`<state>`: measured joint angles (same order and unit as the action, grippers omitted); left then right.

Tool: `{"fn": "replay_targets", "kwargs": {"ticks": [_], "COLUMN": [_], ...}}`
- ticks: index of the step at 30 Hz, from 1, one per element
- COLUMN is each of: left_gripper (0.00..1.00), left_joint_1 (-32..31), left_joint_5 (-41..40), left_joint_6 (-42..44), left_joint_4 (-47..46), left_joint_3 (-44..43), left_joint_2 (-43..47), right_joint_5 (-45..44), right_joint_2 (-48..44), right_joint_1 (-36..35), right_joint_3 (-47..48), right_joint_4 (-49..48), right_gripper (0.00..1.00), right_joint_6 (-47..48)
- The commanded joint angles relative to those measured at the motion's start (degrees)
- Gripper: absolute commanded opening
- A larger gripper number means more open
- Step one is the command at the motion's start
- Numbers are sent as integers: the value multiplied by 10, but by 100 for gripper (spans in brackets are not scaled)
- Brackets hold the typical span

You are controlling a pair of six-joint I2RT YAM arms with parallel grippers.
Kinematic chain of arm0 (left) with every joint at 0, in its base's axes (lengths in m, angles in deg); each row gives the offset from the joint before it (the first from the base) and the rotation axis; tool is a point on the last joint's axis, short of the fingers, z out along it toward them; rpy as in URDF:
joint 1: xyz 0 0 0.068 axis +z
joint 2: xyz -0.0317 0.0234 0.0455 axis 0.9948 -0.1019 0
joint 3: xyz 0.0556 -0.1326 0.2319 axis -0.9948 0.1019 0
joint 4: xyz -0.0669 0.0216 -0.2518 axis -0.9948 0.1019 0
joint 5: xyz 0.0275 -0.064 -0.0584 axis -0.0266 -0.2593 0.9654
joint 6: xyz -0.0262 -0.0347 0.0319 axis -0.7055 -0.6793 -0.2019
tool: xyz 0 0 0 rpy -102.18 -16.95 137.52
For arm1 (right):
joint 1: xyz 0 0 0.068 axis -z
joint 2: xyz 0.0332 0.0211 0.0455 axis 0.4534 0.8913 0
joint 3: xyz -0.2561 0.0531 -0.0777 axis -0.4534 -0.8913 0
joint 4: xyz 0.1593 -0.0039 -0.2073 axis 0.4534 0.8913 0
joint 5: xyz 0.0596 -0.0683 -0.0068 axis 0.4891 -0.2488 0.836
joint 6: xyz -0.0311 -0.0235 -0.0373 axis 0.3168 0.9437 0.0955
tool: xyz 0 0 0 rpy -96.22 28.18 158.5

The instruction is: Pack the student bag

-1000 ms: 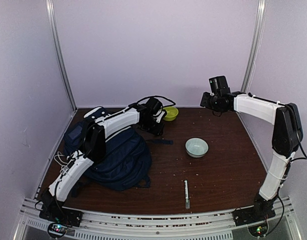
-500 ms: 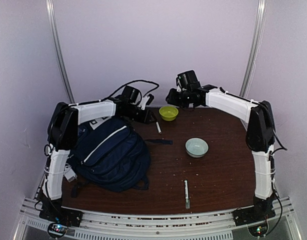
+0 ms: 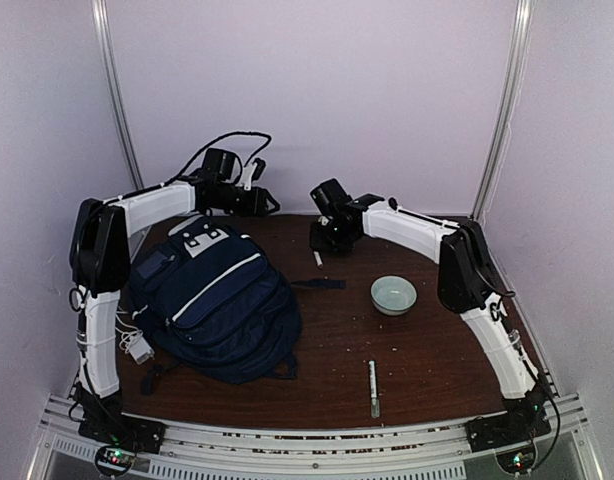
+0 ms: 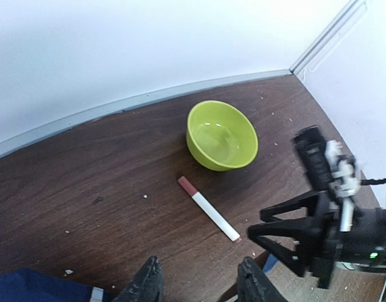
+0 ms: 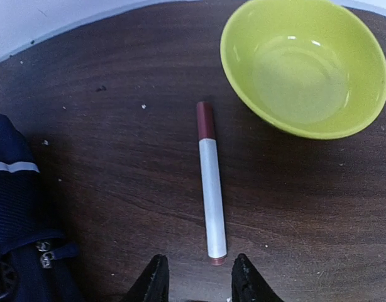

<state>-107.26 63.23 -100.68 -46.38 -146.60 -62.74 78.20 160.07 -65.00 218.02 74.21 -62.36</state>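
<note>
The navy student bag (image 3: 212,300) lies flat on the left of the table, white stripe up; its edge shows in the right wrist view (image 5: 14,214). A white marker with a dark red cap (image 3: 317,258) lies just right of the bag's top. My right gripper (image 3: 322,238) hovers over it, open and empty; the marker (image 5: 210,182) ends between its fingertips (image 5: 198,280). My left gripper (image 3: 262,203) is open and empty above the table's far edge, behind the bag. Its view shows the marker (image 4: 209,209) and its own fingertips (image 4: 202,286).
A lime bowl (image 5: 306,66) sits just beyond the marker, also in the left wrist view (image 4: 221,135); the right arm hides it from above. A pale bowl (image 3: 394,294) stands centre right. A second marker (image 3: 373,388) lies near the front edge. A dark strap (image 3: 317,284) trails from the bag.
My left arm has swung back and left off the bag toward the rear wall. My right arm has swung left and down over the red-capped marker, covering the lime bowl from above.
</note>
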Motion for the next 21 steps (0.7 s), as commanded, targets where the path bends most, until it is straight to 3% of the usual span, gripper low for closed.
{"fn": "replay_targets", "kwargs": {"ticks": [1, 7, 11, 13, 16, 21], "left_gripper": [44, 49, 50, 50, 51, 51], "left_joint_1": [-6, -7, -8, -11, -21, -33], "left_joint_5": [11, 5, 0, -2, -24, 10], "left_joint_6": [12, 11, 7, 1, -12, -42], "left_joint_4": [-4, 26, 133, 163, 143, 132], "left_joint_3": [8, -41, -231, -286, -284, -294], "left_joint_2": [4, -24, -147, -183, -193, -217], "right_joint_5": [-18, -20, -10, 3, -10, 24], "right_joint_2": [53, 67, 59, 61, 61, 46], "right_joint_1": [-7, -14, -3, 5, 11, 11], "right_joint_3": [60, 92, 73, 72, 70, 20], "right_joint_4": [61, 64, 37, 28, 26, -22], "right_gripper": [37, 38, 37, 36, 35, 35], "right_joint_6": [23, -2, -59, -94, -144, -265]}}
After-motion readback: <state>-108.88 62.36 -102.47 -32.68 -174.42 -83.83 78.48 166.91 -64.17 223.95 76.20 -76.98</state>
